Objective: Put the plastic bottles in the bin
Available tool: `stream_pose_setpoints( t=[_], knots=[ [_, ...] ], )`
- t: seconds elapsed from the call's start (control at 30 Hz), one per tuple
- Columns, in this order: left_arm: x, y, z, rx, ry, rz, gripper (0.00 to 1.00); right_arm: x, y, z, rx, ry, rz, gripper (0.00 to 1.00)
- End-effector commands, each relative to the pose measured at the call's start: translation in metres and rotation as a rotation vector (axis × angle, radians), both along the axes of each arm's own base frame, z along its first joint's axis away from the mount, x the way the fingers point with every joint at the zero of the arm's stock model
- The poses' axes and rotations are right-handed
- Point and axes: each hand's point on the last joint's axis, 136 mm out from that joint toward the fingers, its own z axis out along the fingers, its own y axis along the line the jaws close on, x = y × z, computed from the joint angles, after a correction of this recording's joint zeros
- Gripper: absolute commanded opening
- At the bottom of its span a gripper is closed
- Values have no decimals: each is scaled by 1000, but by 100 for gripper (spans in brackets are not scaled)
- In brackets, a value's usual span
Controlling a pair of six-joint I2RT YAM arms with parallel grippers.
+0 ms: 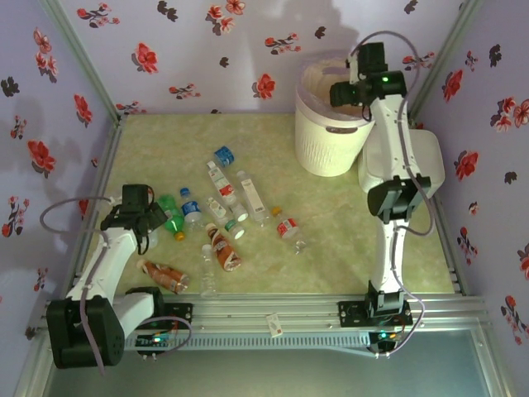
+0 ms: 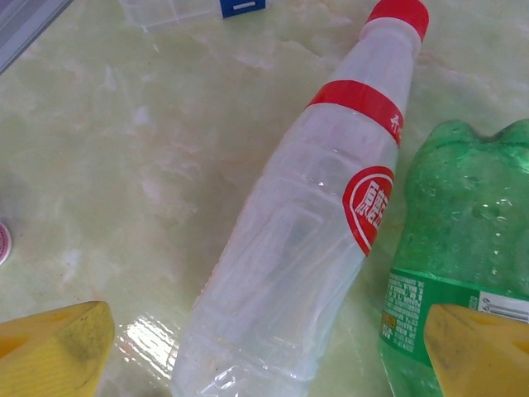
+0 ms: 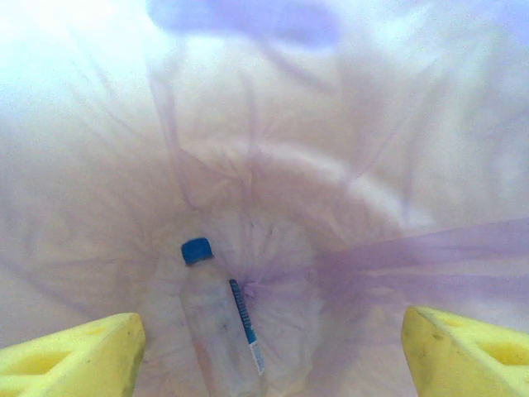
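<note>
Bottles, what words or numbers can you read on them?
Nothing is clear enough to quote.
Clear bottle, red badge: white Chinese characters, sideways, too blurred to read.
Clear bottle, red band: one small white character, unreadable.
Green bottle, label: tiny print, too small to read.
Blue-capped bottle in the bin, blue strip: too blurred to read.

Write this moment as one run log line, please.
left gripper: open, above red-capped clear bottle beside green bottle | right gripper: open, over bin | bin: blue-capped bottle lies inside | table: several bottles lying
</note>
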Motion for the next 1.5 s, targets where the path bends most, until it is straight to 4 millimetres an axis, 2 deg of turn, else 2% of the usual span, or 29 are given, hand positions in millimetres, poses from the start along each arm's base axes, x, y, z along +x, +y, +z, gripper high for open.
stream_pose_setpoints(
  t=[0.0,0.2,0.37,0.6,0.67,0.73,0.83,1.07,1.2,1.37,1.47],
  knots=[
    [5,1,-11,-40,-1,36,94,-40,10,75,32,-137,42,82],
    [5,2,-30,-118,42,60,87,-84,37,106,65,-215,95,81],
    [12,-3,-40,-180,23,48,85,-115,38,117,127,-229,92,80],
    [26,-4,-52,-194,47,23,80,-153,59,79,235,-151,134,80],
    [29,-4,-54,-192,52,14,76,-165,63,71,275,-137,151,80],
    [31,-4,-55,-189,52,8,70,-177,64,64,306,-128,158,80],
    [32,-3,-57,-186,54,6,67,-193,62,51,344,-108,144,80],
    [34,-3,-58,-185,54,2,56,-210,68,35,385,-54,172,79],
    [37,-4,-37,-174,15,-28,51,-215,72,38,409,-51,191,79],
    [41,-7,18,-149,-148,-90,47,-220,87,44,479,-39,216,78],
    [39,-8,57,-131,-255,-104,42,-233,114,48,490,-39,277,78]
  ],
)
